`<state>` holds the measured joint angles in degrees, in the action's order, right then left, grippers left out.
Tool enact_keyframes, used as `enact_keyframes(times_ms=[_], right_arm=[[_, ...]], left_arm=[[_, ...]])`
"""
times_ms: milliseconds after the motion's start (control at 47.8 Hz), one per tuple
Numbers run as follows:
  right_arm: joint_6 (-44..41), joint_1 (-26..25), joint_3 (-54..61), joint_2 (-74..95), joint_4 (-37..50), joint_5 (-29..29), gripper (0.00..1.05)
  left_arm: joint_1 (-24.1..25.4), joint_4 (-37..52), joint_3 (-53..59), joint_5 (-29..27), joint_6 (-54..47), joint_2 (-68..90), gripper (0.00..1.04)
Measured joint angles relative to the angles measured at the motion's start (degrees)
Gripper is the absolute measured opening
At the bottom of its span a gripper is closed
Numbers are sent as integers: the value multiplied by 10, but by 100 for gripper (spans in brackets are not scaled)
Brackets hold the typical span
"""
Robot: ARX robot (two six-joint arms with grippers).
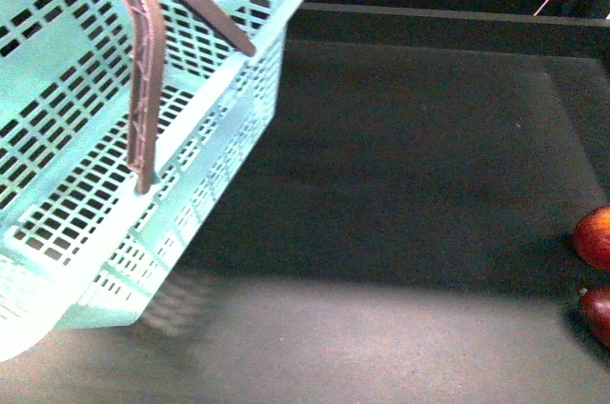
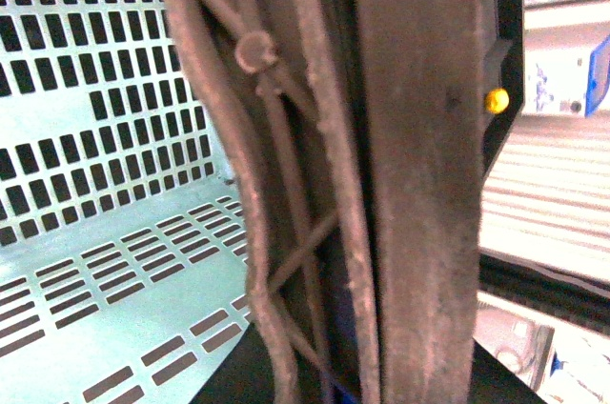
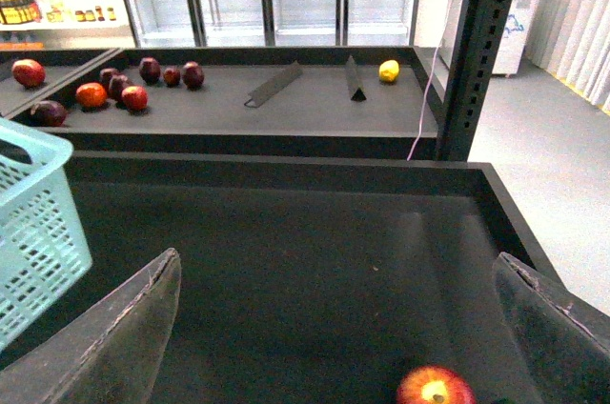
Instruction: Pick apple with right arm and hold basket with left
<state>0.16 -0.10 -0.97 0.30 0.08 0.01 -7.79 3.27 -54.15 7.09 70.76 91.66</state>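
Front view: the large mint-green slotted plastic basket (image 1: 219, 137) is tilted at the left with its brown latticed handles (image 1: 148, 70) raised. The round red, orange-blushed apple (image 1: 593, 237) sits at the black tray's (image 1: 400, 185) right edge, beside a darker maroon apple (image 1: 599, 313).

Left wrist: the handles fill the shot. The left gripper's jaws can't be made out, so I cannot tell its grip.

Right wrist: the right gripper (image 3: 335, 259) is spread wide and empty, with the apple between its fingers.

Front view: from the body, angled down over the desk (image 1: 410, 185), basket (image 1: 114, 137) close at left. Left wrist: hard against the handles (image 2: 419, 185), facing into the basket. Right wrist: low over the desk, looking between wide jaws toward far shelves (image 3: 238, 118). Shared by front and right wrist: desk, basket.
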Motion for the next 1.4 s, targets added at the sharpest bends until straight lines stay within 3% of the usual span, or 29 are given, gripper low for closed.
enact_keyframes(times_ms=[314, 878, 1401], right_arm=[[0, 0, 0, 0, 0, 0, 96], [0, 0, 0, 0, 0, 0, 96], [0, 0, 0, 0, 0, 0, 96]], left_arm=[[-141, -43, -26, 4, -18, -19, 17], [-278, -101, -124, -9, -64, -19, 17], [-294, -109, -126, -19, -89, -19, 17]])
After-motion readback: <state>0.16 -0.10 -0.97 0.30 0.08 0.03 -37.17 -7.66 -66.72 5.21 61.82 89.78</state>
